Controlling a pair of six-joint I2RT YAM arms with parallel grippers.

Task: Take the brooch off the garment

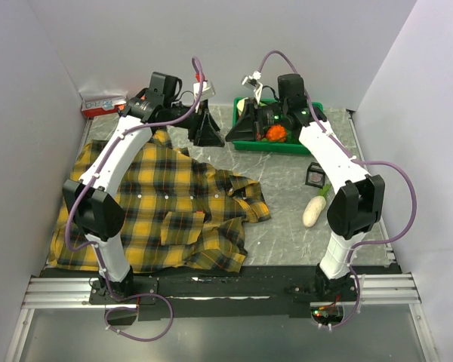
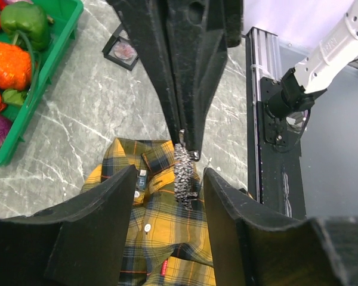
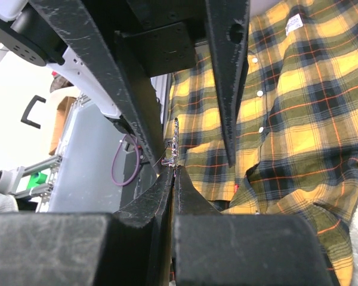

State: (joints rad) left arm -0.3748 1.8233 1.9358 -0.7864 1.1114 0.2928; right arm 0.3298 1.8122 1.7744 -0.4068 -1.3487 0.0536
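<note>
The brooch, a small silvery ornament, hangs in the air from the shut tips of my right gripper. In the right wrist view it shows edge-on just above my right gripper. My left gripper is open, one finger on each side of the brooch, not touching it. Both grippers meet at the back middle of the table, left and right; the brooch is hidden there. The plaid garment lies flat at the left, below and apart from the brooch.
A green tray with vegetables stands at the back right, also in the left wrist view. A white radish and a small black square box lie on the right. A red-and-white box sits at the back left.
</note>
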